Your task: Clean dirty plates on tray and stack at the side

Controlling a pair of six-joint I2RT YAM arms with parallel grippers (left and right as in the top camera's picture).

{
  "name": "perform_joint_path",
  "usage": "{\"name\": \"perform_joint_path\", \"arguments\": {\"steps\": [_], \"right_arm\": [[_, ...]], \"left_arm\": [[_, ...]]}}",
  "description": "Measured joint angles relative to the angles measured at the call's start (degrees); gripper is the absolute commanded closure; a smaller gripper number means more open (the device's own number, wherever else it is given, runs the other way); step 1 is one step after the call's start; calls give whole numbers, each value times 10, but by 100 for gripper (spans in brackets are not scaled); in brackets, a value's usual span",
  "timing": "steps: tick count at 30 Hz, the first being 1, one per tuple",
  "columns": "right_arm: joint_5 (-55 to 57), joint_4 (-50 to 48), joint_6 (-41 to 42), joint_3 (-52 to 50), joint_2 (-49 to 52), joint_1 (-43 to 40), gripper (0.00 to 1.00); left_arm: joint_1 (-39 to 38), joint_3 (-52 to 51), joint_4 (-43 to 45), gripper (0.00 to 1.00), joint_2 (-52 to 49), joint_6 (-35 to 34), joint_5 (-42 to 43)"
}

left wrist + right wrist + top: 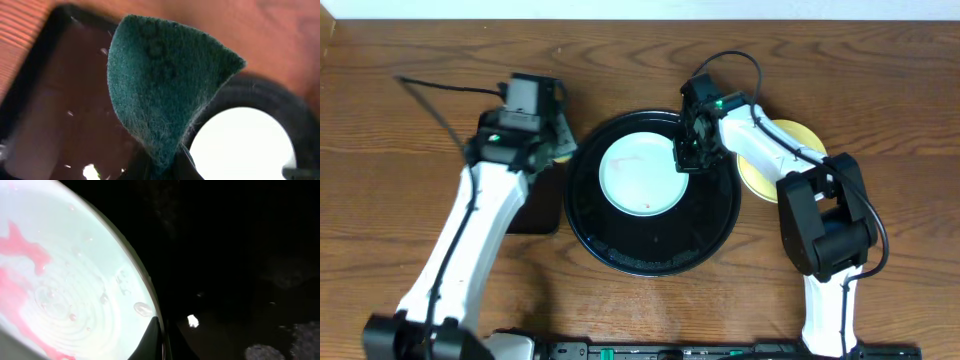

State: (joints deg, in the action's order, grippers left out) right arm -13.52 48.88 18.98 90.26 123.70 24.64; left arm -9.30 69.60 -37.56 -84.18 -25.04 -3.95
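**One smeared mint plate (642,172) on the round tray (655,252)**

Left end effector (553,145), clenched on a scouring pad (160,85), hangs above the rectangular tray (535,212), centre-left. Right end effector (688,152), grip indeterminate, sits at the plate's right rim. A yellow plate (800,135) lies on the bench (400,200) at right.

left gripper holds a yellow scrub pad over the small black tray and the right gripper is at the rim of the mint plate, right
Not quite: the scrub pad in the left gripper is dark green on one side, not all yellow, as the left wrist view shows. The rest holds.
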Motion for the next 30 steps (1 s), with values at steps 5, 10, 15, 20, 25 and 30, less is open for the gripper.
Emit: {"name": "perform_joint_path", "arguments": {"steps": [5,10,15,20,25,30], "right_arm": [[17,5,-24,-4,-23,-6,99],[123,11,-33,-4,-89,5,99],[316,16,-37,-4,-143,62,99],[493,17,-40,-4,-147,141,99],[616,17,-42,-4,-147,199,99],[682,17,-43,-4,-147,213,99]], "left_arm": [[41,3,-9,92,5,12,2],[62,3,-13,92,-18,14,2],[62,3,-14,93,-48,14,4],[62,3,-15,92,-59,13,6],[62,3,-15,92,-59,13,6],[62,3,-15,92,-59,13,6]]}}
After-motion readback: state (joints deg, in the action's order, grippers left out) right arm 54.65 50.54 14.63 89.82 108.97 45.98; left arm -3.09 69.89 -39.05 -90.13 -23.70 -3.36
